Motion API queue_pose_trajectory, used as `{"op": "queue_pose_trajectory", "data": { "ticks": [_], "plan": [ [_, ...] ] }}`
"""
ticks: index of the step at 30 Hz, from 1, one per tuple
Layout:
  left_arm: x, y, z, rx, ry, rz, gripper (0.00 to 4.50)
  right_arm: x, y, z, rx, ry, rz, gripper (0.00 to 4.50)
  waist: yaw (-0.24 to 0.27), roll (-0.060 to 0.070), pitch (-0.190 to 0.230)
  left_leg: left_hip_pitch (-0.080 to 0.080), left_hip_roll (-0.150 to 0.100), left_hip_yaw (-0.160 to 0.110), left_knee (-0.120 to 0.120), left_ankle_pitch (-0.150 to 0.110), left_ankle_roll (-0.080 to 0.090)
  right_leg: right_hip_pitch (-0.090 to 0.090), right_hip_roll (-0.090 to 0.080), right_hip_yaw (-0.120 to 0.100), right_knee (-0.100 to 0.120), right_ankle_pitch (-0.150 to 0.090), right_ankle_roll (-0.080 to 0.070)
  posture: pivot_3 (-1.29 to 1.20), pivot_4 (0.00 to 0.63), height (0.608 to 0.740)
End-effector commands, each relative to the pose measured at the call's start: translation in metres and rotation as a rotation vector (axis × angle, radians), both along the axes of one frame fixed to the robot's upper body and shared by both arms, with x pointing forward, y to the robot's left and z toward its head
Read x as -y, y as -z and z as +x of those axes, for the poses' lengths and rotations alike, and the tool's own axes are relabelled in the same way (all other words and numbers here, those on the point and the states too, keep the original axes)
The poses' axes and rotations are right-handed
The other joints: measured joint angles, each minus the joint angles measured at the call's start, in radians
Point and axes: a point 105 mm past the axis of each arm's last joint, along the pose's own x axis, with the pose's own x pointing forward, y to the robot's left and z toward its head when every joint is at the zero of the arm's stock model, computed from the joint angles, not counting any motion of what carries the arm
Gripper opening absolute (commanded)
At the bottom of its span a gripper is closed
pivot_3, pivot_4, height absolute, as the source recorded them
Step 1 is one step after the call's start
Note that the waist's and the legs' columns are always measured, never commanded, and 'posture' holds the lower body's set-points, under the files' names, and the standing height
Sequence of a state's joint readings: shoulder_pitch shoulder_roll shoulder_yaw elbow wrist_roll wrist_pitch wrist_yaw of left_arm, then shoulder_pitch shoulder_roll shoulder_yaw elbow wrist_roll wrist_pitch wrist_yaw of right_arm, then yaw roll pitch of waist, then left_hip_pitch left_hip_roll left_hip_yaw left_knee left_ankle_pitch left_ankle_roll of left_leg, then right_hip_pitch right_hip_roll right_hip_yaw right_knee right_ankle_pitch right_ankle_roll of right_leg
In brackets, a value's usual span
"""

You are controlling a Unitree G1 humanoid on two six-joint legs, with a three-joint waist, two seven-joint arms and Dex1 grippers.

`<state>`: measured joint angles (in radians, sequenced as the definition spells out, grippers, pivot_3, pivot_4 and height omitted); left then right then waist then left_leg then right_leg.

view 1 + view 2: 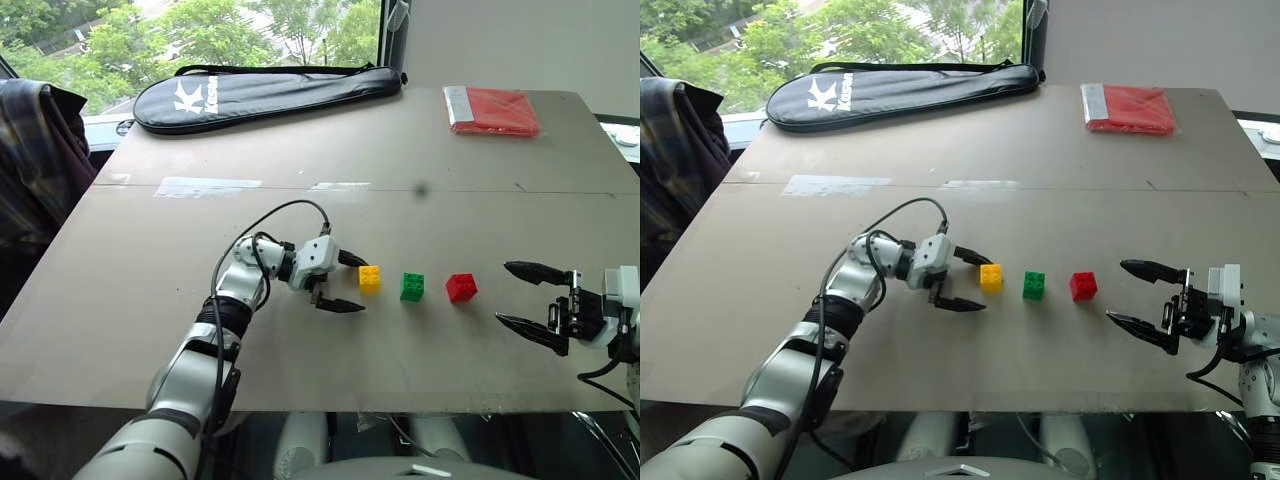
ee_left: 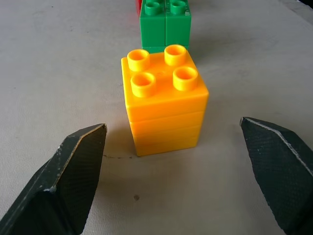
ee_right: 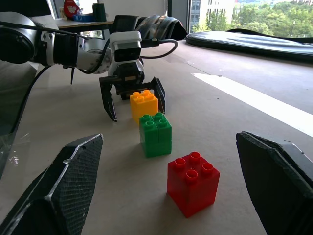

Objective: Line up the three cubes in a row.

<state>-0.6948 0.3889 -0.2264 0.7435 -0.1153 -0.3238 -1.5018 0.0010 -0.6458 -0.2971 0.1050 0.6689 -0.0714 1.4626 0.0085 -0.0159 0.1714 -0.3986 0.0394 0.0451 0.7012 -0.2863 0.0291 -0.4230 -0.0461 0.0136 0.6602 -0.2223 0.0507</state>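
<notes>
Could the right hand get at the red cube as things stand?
Probably yes: the right hand is open and points at the red cube, with only bare table between them.

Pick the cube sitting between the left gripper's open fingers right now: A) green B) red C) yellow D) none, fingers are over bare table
C: the yellow cube stands on the table between the left gripper's spread fingers, untouched, with the green cube beyond it.
</notes>
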Motion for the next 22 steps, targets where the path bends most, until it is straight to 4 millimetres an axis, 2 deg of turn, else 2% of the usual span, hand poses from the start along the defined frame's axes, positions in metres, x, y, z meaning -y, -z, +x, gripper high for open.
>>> {"op": "queue_pose_trajectory", "data": {
  "ticks": [1, 3, 6, 10, 12, 14, 17, 22],
  "plan": [
    [-0.016, -0.010, -0.001, 0.026, -0.038, -0.023, 4.48, 0.004, -0.007, 0.000, 0.042, 0.013, -0.004, 4.50, -0.004, 0.000, 0.000, 0.000, 0.000, 0.000, 0.000, 0.000, 0.000, 0.000, 0.000, 0.000, 0.000, 0.000, 0.000, 0.00, 0.150, 0.708],
    [-0.024, -0.018, -0.006, 0.021, -0.057, -0.047, 4.48, 0.005, -0.006, 0.000, 0.038, 0.015, -0.005, 4.50, -0.006, 0.000, 0.000, 0.000, 0.001, 0.000, 0.000, 0.000, 0.000, 0.000, 0.000, 0.000, 0.000, 0.000, 0.000, 0.00, 0.150, 0.708],
    [-0.046, -0.024, -0.022, -0.016, -0.183, -0.084, 4.48, 0.009, 0.000, 0.001, 0.023, 0.035, -0.011, 4.50, -0.017, 0.000, 0.000, 0.000, 0.002, -0.001, 0.000, 0.000, 0.000, 0.000, 0.000, 0.000, 0.000, 0.000, 0.000, 0.00, 0.150, 0.708],
    [-0.062, -0.016, -0.042, -0.031, -0.364, -0.070, 4.48, 0.014, 0.008, 0.004, 0.006, 0.067, -0.031, 4.50, -0.019, 0.001, 0.001, 0.001, 0.004, -0.004, 0.000, 0.000, 0.000, 0.000, -0.002, 0.001, 0.000, 0.000, 0.000, 0.00, 0.150, 0.708],
    [-0.070, -0.014, -0.043, 0.023, -0.527, -0.086, 4.48, 0.017, 0.013, 0.007, -0.008, 0.093, -0.048, 4.50, -0.018, 0.001, 0.001, 0.001, 0.003, -0.004, 0.000, 0.000, 0.000, 0.000, -0.002, 0.001, 0.000, -0.002, -0.003, 0.00, 0.150, 0.708],
    [-0.080, -0.006, -0.052, 0.001, -0.663, -0.085, 4.48, 0.019, 0.019, 0.007, -0.024, 0.106, -0.059, 4.50, -0.016, 0.001, 0.001, 0.002, 0.004, -0.004, 0.000, 0.000, 0.000, 0.000, -0.003, 0.001, 0.001, -0.002, -0.002, 0.00, 0.150, 0.708],
    [-0.086, 0.005, -0.070, -0.032, -0.759, -0.082, 4.48, 0.023, 0.027, 0.008, -0.048, 0.131, -0.085, 4.50, -0.016, 0.001, 0.001, 0.003, 0.004, -0.003, 0.000, 0.000, 0.000, 0.000, -0.004, 0.001, 0.001, -0.002, -0.002, 0.00, 0.150, 0.708],
    [-0.088, 0.016, -0.084, -0.067, -0.843, -0.085, 4.48, 0.030, 0.031, 0.009, -0.068, 0.157, -0.092, 4.50, -0.017, 0.003, 0.000, 0.004, 0.003, -0.002, 0.000, 0.000, 0.000, 0.000, -0.002, 0.002, 0.002, -0.002, -0.002, 0.00, 0.150, 0.708]
  ]
}}
